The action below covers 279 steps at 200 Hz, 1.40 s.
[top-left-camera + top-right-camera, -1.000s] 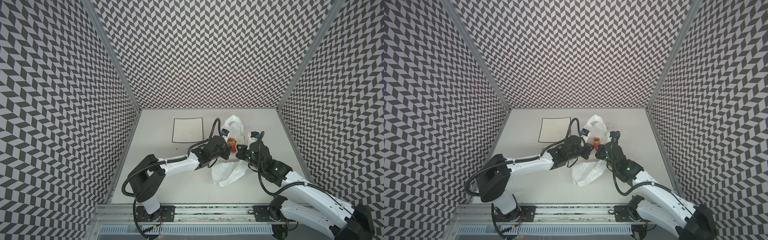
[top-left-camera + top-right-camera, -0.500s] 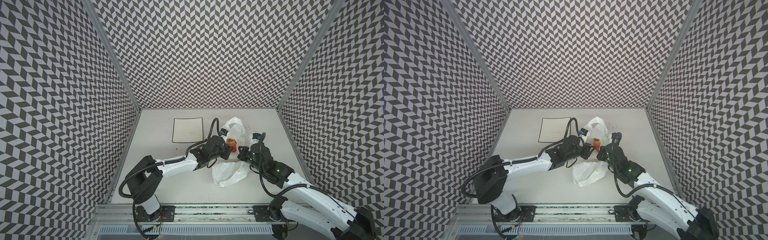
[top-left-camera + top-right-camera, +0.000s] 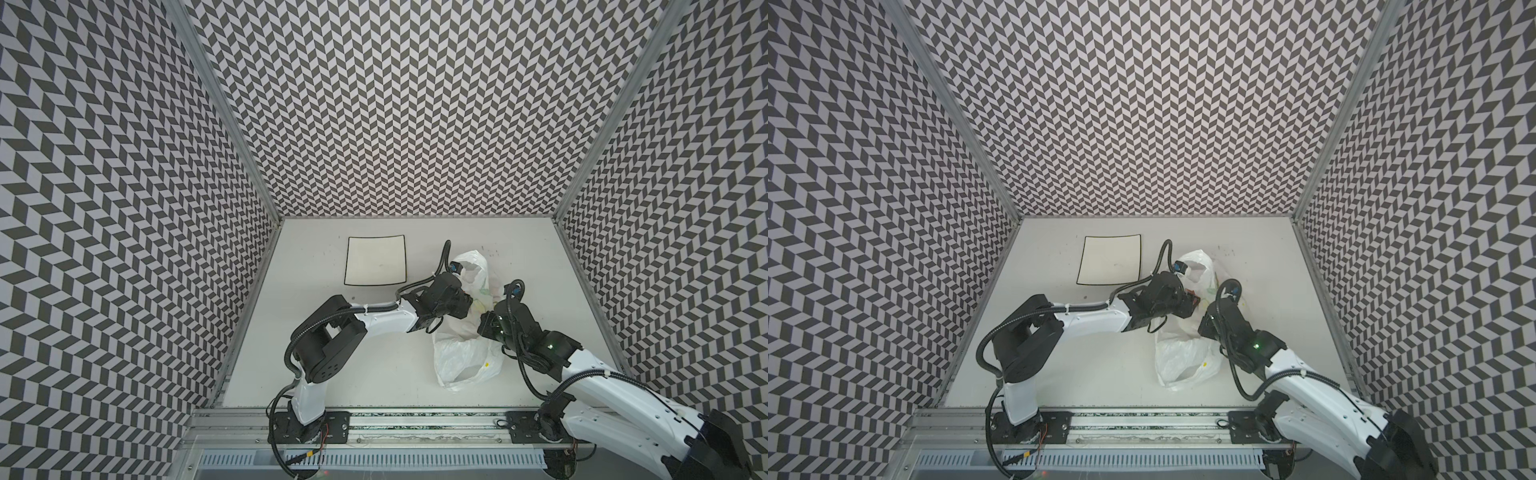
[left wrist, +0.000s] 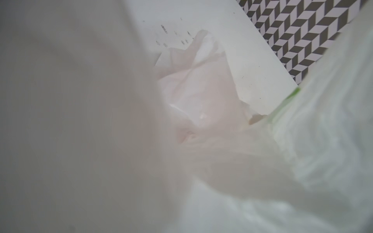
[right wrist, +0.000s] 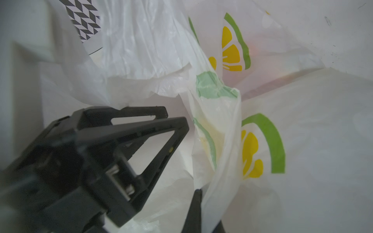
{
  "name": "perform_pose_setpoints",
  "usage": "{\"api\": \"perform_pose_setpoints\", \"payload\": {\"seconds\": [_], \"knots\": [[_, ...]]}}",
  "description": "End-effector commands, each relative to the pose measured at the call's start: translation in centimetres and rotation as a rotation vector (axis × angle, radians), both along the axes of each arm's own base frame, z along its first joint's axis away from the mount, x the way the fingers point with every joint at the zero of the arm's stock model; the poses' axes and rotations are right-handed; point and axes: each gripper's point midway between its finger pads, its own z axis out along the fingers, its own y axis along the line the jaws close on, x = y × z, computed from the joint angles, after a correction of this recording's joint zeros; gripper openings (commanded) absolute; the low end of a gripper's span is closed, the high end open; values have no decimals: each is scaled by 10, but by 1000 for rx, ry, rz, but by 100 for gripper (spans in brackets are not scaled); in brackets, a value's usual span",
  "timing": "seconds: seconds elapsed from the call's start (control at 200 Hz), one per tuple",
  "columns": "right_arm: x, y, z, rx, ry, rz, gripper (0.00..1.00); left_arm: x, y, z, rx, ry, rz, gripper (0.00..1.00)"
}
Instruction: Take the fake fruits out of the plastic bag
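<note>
At the back left of the table point(image 3: 365, 374) lies the square black-rimmed plate point(image 3: 376, 260). Right of it the left gripper point(image 3: 469, 302) noses into the upper part of the crinkly white plastic bag point(image 3: 465, 365), and I cannot tell how wide its jaws stand. The bag sprawls right of centre with only a reddish blush of the fake fruits point(image 5: 255, 49) showing through its film, and just right of that the right gripper point(image 3: 483, 330) is pinched closed on a fold of the bag.

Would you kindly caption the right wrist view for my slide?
Right gripper pinching the printed plastic bag, left gripper close by.
</note>
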Motion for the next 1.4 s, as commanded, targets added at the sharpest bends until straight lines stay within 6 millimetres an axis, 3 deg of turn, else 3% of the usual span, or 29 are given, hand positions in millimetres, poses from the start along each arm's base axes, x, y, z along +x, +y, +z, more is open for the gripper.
{"api": "perform_pose_setpoints", "payload": {"seconds": [0.0,0.145,0.401,0.531,0.636,0.691,0.786,0.931,1.011,1.207,1.312,1.392], "knots": [[6,12,20,74,-42,11,1,19,3,-11,7,50,76,55],[13,17,49,113,-91,10,1,29,1,-22,4,104,108,53],[23,22,101,187,-228,13,1,37,0,-17,-32,115,124,52],[29,20,110,173,-264,-3,1,35,-3,-6,-77,94,97,57],[35,12,104,117,-256,-51,1,32,-2,1,-101,71,79,66],[36,2,97,66,-231,-95,8,32,0,0,-92,68,76,67],[38,-14,87,-29,-203,-155,33,32,6,4,-95,48,84,66],[44,-21,115,-76,-259,-147,55,28,20,23,-132,-36,82,63],[49,-22,126,-99,-270,-122,64,24,25,24,-126,-58,74,61],[59,3,131,-150,-209,48,78,24,31,20,-99,-66,83,58],[61,17,112,-197,-114,133,81,25,31,25,-104,-77,88,57],[63,16,90,-251,-28,130,82,27,30,27,-107,-83,92,57]]}}
